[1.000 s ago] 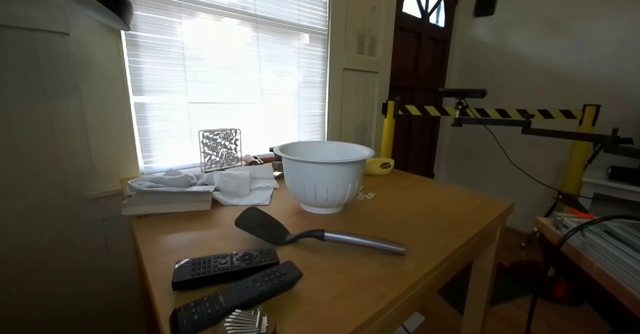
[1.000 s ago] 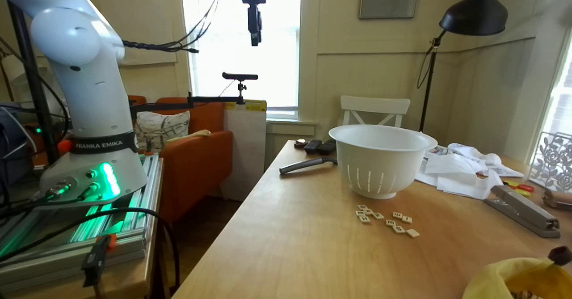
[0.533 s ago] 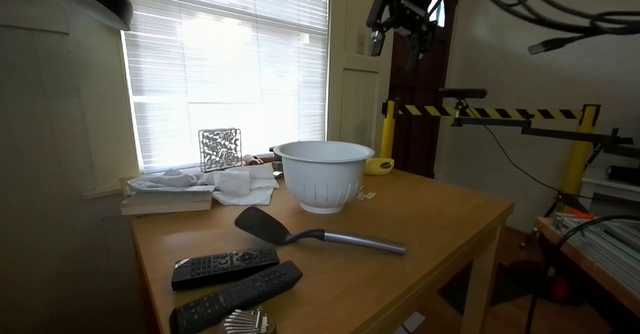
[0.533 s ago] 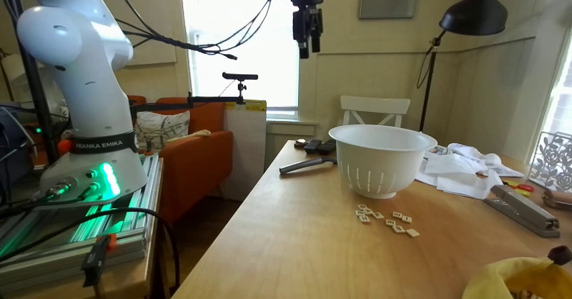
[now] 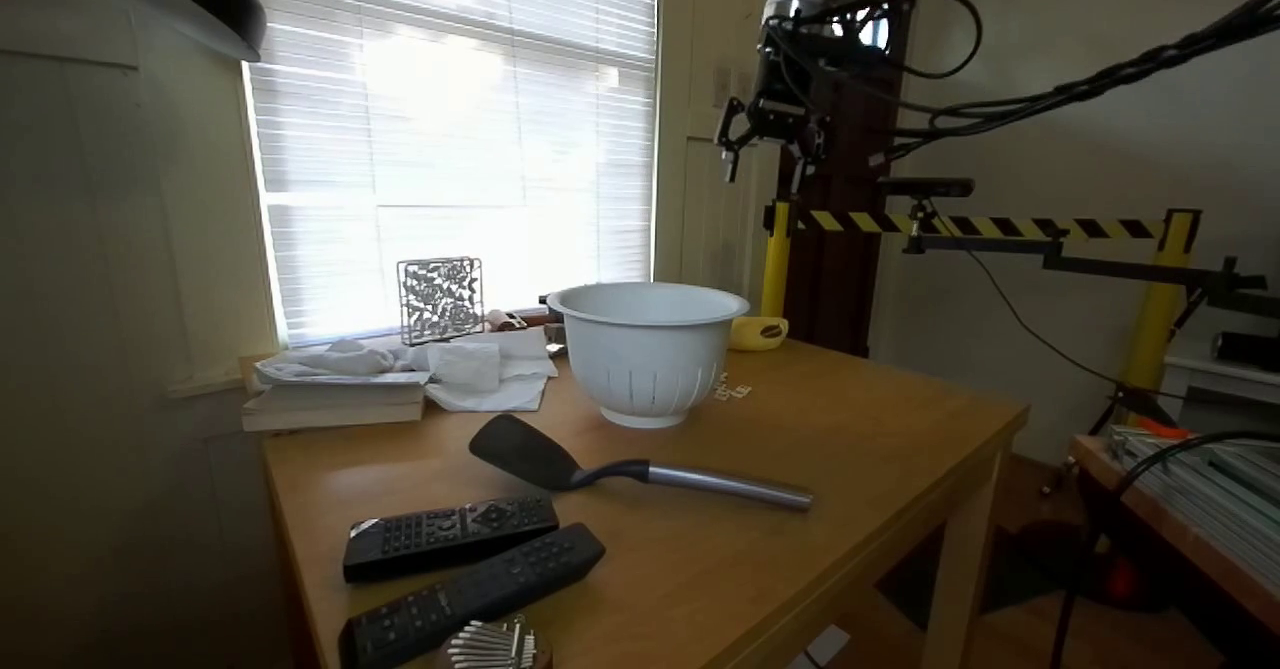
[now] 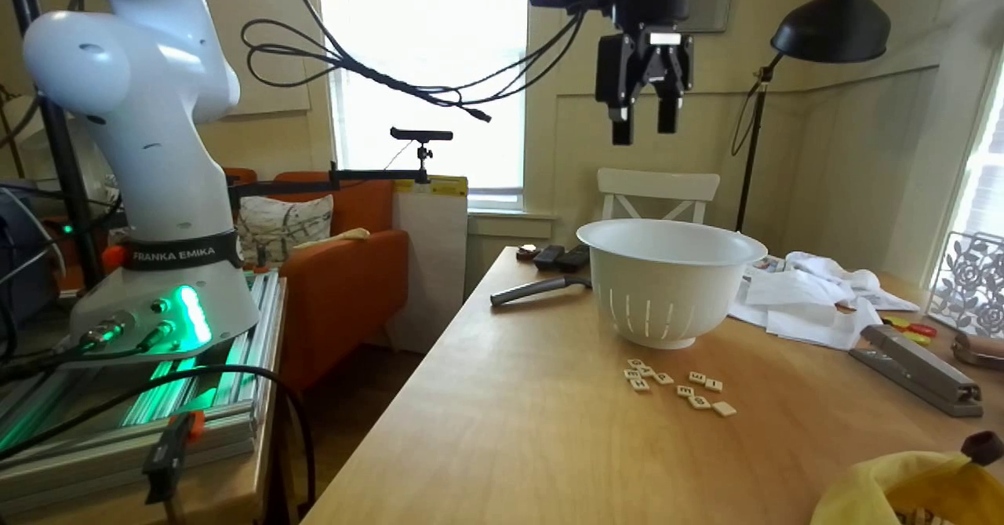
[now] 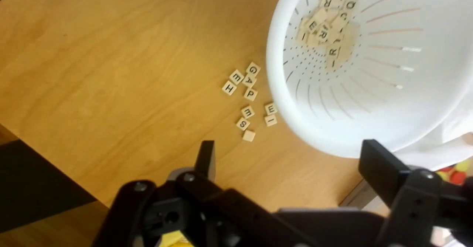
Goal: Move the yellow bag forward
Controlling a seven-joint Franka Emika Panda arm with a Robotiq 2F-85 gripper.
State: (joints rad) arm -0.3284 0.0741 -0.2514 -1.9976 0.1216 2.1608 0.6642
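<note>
Hovering over the wooden table [image 6: 486, 431], the black two-fingered gripper [image 6: 645, 126] could clip the white plastic colander [image 6: 674, 289] if it descends before lining up with the yellow cloth bag [image 6: 902, 474].
Its fingers [image 7: 382, 165] stand wide apart, holding nothing; in the wrist view one overlaps the colander, so a straight drop might jolt it and the cream square letter tiles [image 7: 323, 33] inside. The bag sits on the table near the grey oblong stapler [image 6: 925, 370], its open mouth showing small pieces [image 6: 924, 517]. Soft cloth would probably fold, so a shallow pinch may slip; a one-sided tug could tip it and spill those pieces. Dragged forward, it might plough through the loose tiles [image 7: 250, 94].
</note>
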